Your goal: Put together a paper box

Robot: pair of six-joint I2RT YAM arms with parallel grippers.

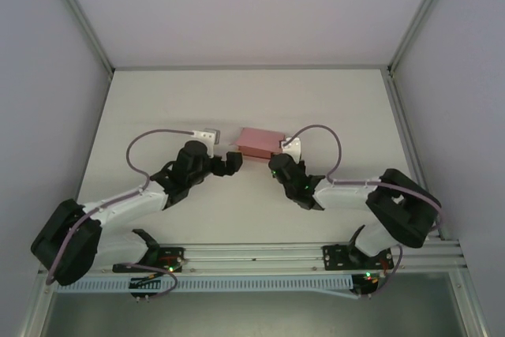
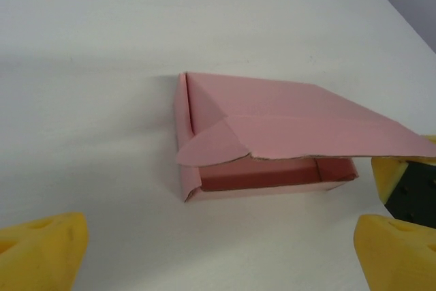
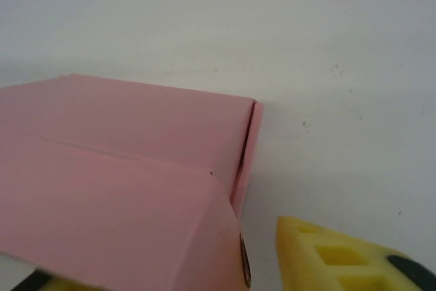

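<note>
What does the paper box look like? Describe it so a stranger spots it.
On the white table, near its middle, just beyond where the left gripper and right gripper face each other, lies the paper box. It is a shallow pink card box, lid flap ajar, the only pink thing there.

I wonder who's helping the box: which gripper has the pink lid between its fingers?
The right gripper: the pink lid pokes between its fingers. The left gripper is wide open, back from the box.

The pink paper box (image 3: 122, 168) lies on the white table (image 3: 327, 46). A yellow fingertip (image 3: 340, 257) sits beside its near corner, seemingly not touching.
</note>
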